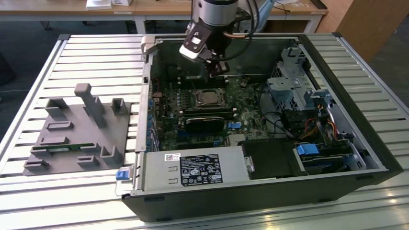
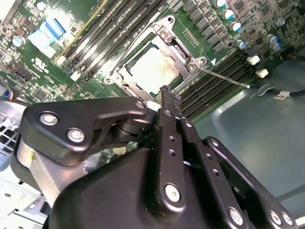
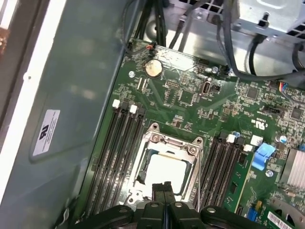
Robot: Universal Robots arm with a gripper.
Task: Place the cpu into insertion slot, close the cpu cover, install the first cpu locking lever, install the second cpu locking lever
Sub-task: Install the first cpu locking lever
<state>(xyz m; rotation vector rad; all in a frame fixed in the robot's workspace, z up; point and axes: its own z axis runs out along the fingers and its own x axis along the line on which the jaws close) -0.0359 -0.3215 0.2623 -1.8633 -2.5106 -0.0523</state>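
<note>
Masking the near edge of the cpu [image 3: 164,171] in the first wrist view, the gripper [image 3: 162,185] has its fingers [image 3: 157,191] pressed together, holding nothing; contact with the chip, cannot tell. The cpu sits in the insertion slot [image 3: 150,153] just beyond the fingertips, the slot mostly hidden under the cpu cover [image 3: 172,142] lying flat around it. One thin locking lever [image 2: 224,78] juts from the cover's corner, near the fingertips.

Silver-topped cpu [image 3: 164,171] lies flat in the insertion slot [image 3: 157,153], the cpu cover [image 3: 167,142] lowered around it, just beneath the gripper [image 3: 162,185]
</note>
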